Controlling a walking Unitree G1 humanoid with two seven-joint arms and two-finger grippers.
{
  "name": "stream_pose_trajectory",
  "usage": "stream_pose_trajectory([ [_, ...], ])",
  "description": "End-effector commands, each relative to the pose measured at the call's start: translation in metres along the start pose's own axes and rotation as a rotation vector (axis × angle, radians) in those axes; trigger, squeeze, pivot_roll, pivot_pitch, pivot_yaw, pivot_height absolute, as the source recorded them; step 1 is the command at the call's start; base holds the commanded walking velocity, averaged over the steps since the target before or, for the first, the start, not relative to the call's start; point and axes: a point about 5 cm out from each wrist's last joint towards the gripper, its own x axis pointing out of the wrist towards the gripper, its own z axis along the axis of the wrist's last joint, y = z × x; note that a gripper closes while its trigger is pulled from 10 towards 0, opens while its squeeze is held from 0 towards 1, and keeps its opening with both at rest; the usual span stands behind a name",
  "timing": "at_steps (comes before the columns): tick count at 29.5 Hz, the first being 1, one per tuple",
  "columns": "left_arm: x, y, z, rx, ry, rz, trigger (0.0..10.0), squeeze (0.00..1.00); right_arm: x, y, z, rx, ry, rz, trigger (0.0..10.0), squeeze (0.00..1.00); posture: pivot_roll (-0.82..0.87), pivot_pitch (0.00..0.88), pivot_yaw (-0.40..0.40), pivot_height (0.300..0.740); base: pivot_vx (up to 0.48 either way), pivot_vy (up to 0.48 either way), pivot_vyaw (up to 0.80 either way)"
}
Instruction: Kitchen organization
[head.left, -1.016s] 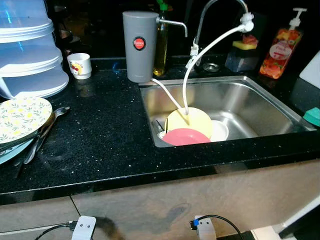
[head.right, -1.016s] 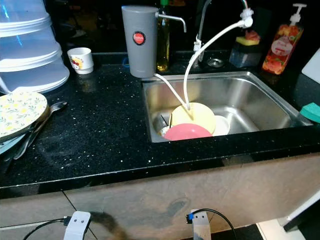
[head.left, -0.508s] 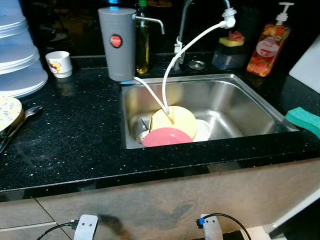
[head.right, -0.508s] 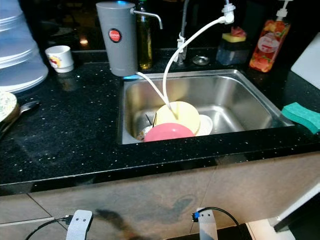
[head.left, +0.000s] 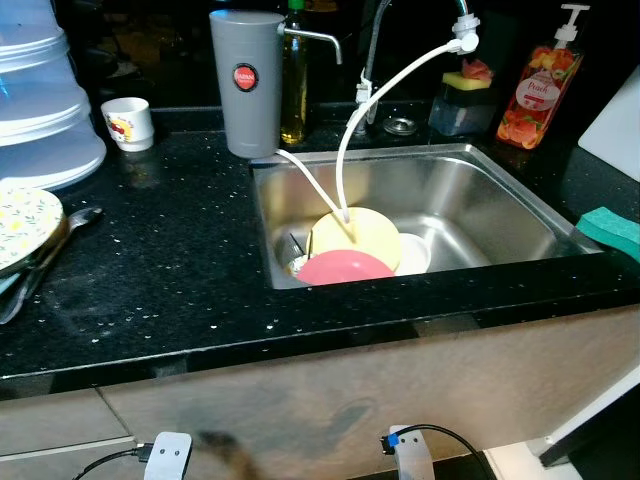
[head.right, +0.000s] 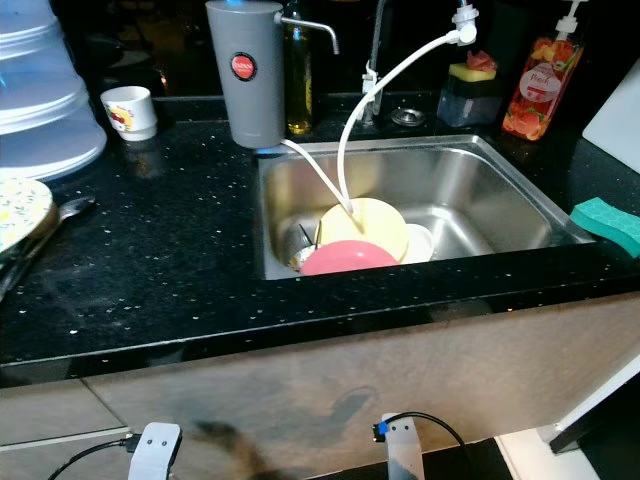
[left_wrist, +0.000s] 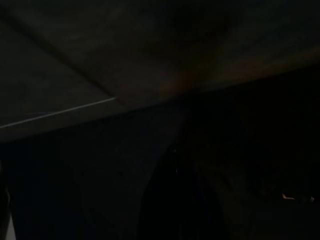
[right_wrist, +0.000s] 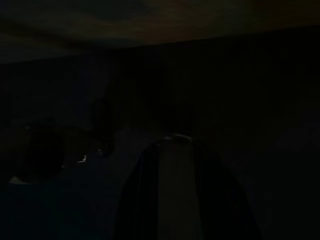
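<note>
A steel sink (head.left: 480, 200) is set in the black speckled counter (head.left: 170, 270). Against its near left wall lean a pink plate (head.left: 345, 268) and a yellow plate (head.left: 357, 233), with a white bowl (head.left: 413, 252) beside them. Two white hoses (head.left: 385, 88) run from the tap and the grey filter canister (head.left: 245, 85) down onto the yellow plate. At the counter's left edge a floral plate (head.left: 25, 225) lies on a stack, with spoons (head.left: 50, 255) beside it. Both arms are moving below the counter; the left gripper (left_wrist: 177, 200) and right gripper (right_wrist: 172, 192) are dark shapes.
Behind the sink stand an oil bottle (head.left: 293, 90), a sponge holder (head.left: 460, 95) and an orange soap bottle (head.left: 537, 85). A green sponge (head.left: 610, 228) lies at the right. A small cup (head.left: 128, 123) and stacked translucent containers (head.left: 40, 110) stand at the back left.
The camera swung right, then part of the way back left, so the floral plate shows more again. Nothing on the counter or in the sink has moved.
</note>
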Motion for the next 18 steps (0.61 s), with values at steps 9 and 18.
stream_pose_trajectory([
  [9, -0.017, 0.013, 0.005, 0.044, -0.032, 0.066, 10.0, 0.00, -0.002, -0.002, 0.002, -0.061, 0.006, 0.097, 10.0, 0.00, 0.10, 0.085, -0.018, 0.740, 0.000, 0.000, 0.00],
  [18, -0.038, 0.017, 0.011, 0.033, -0.098, 0.037, 10.0, 0.00, -0.006, -0.010, 0.020, -0.114, -0.057, 0.192, 10.0, 0.00, 0.10, 0.090, -0.027, 0.740, 0.000, 0.000, 0.00],
])
